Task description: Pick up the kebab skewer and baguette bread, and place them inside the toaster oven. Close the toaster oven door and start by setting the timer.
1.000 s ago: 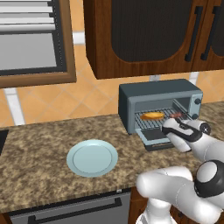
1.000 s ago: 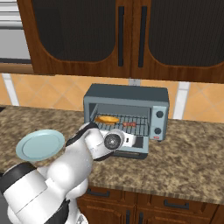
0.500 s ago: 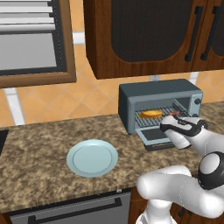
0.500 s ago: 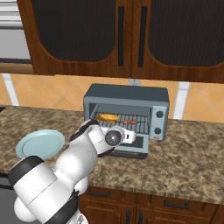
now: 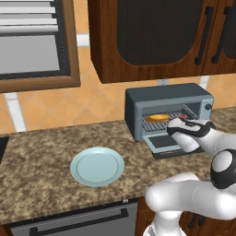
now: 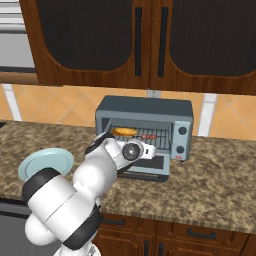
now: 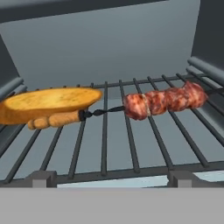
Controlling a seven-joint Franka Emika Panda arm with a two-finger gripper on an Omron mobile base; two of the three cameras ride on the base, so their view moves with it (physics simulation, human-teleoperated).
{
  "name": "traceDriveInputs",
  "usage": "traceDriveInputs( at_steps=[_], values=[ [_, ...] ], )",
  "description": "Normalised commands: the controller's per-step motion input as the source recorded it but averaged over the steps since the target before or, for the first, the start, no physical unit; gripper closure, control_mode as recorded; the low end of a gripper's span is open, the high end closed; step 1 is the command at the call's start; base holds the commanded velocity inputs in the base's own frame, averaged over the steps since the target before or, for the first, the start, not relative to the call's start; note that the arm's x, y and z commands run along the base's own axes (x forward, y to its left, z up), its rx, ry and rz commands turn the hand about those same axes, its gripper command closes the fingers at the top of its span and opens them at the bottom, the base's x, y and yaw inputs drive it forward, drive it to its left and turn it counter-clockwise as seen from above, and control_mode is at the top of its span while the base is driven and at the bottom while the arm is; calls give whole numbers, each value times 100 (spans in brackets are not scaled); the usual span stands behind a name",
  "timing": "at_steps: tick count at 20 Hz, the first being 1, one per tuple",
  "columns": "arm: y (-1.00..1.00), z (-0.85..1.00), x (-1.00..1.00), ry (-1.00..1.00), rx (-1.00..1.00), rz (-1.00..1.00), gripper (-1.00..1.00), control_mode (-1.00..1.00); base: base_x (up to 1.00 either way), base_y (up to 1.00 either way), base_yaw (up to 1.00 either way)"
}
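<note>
Fingers (image 5: 176, 123) spread wide, gripping nothing, pushing rack in at oven (image 5: 168, 99) mouth, over dropped door (image 5: 162, 143). Bread (image 7: 46, 103) & skewer (image 7: 164, 101) lying side by side on rack (image 7: 131, 144) inside, skewer's handle end tucking under bread. Plate (image 5: 97, 166) sitting on worktop (image 5: 41, 184), well apart.

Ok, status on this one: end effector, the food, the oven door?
End effector open, empty, at oven mouth. Kebab skewer and baguette bread both on the rack. Toaster oven door down, arm over it.
</note>
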Motion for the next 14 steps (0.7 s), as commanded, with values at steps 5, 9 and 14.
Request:
traceDriveInputs(
  at_steps=[5, 9, 14],
  values=[
    [0, 0, 28, 0, 0, 0, -100, -100, 0, 0, 0],
    [0, 0, 28, 0, 0, 0, -100, -100, 0, 0, 0],
    [0, 0, 25, -2, 0, 0, -100, -100, 0, 0, 0]
  ],
)
